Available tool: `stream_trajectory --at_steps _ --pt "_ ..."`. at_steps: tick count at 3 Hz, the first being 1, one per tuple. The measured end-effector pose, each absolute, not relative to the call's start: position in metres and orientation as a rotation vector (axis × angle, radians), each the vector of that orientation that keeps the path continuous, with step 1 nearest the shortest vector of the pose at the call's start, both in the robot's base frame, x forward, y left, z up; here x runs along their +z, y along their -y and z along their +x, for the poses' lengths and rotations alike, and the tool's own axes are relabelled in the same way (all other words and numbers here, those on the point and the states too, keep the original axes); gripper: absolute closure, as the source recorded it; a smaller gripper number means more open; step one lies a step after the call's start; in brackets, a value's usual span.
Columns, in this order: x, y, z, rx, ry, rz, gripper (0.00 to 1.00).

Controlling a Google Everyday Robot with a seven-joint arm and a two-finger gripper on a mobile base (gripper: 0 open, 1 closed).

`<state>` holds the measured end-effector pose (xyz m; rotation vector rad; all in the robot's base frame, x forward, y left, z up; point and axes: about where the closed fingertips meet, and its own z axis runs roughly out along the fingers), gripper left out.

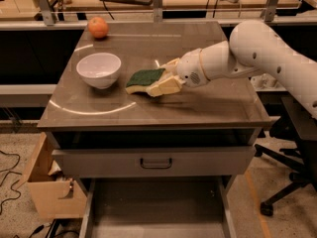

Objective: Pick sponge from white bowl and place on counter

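The sponge is out of the bowl. It sits near the middle of the desk, just right of the bowl and apart from it, green scouring side up and pale foam underneath. The claw reaches in from the right edge and is opening at the sponge's right end, with one pale pad toward the back edge and the other toward the front. The sponge lies low and slightly tilted. Whether its left end touches the desk or is just above it, I cannot tell.

The sponge should be very light and soft, so weight is no concern. The foam will squash under the pads and spring back on release, so a firm squeeze does no harm. The rough green face should give good friction. Held by one end, the free end may droop a little, and a hold nearer the middle of the long sides would be steadier. It is not fragile and can be let go close to the surface.

The empty bowl is toward the left edge. An orange sits at the back-left corner, well clear.
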<state>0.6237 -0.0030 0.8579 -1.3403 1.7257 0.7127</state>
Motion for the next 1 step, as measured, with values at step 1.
stream_trajectory --at_steps 1 --pt "0.8572 0.0007 0.6232 0.716 -1.724 -1.344 0.00"
